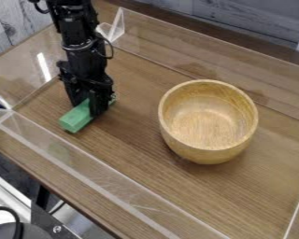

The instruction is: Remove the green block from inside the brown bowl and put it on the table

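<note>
Gripper (87, 105) points down at table (127, 149), left of empty bowl (208, 119). Fingers straddle green block (76, 117); grip or gap cannot be told.

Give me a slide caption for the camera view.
Pincer down at the green block on the table; brown bowl sits empty to the right.

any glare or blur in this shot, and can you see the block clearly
Camera view: soft and low-resolution throughout; pale glare streaks the clear wall in front; the green block reads clearly on the table, though the dark pincer blurs its upper end; the brown bowl is evenly lit.
</note>
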Tool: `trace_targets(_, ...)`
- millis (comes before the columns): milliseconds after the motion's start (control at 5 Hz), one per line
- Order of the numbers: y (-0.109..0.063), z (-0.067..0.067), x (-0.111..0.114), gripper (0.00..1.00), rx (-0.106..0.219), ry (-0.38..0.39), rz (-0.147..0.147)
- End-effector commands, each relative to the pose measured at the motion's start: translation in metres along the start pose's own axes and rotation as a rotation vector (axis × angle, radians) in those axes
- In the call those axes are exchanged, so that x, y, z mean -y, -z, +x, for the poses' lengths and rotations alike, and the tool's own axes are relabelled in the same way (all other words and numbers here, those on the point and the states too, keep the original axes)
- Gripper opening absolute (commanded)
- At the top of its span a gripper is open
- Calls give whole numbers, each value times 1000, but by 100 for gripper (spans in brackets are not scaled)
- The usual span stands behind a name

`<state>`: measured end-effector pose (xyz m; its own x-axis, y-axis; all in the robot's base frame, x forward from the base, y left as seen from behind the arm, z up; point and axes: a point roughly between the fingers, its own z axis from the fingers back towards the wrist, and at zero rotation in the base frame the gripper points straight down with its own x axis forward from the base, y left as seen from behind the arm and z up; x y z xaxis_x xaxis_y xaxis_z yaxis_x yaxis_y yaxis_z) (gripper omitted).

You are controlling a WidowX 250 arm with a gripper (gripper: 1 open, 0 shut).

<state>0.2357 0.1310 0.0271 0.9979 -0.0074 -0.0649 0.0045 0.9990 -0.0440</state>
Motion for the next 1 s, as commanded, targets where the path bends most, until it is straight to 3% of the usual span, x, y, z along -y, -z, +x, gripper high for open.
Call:
trace_targets(0, -19, 12, -5, 0, 59, 3, 40)
trace_targets(200, -19, 13, -5, 0, 55, 1, 39)
trace_targets(400, -24, 13, -3, 100, 54, -8, 37)
trace_targets(600, -36, 13, 0, 100, 70, -16, 38)
trace_targets(800, -60, 14, 5, 100, 109, -23, 41)
